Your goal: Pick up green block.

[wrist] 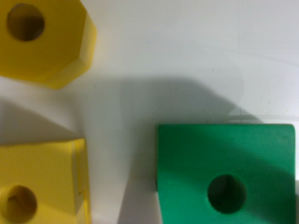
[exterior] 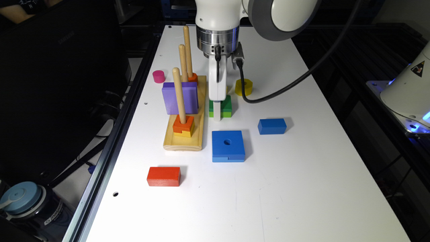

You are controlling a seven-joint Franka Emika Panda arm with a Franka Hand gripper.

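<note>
Your green block (exterior: 224,107) sits on the white table (exterior: 302,188), at about 3 o'clock from the peg board (exterior: 185,141) and 12 o'clock from the big blue block (exterior: 228,146). It looks like painted wood: light, rigid, not fragile, probably a bit slick on its smooth faces. Take it across two flat opposite sides, away from the center hole (wrist: 226,193). The gripper (exterior: 217,114) is down right at the block's near edge; its fingers are apart.
</note>
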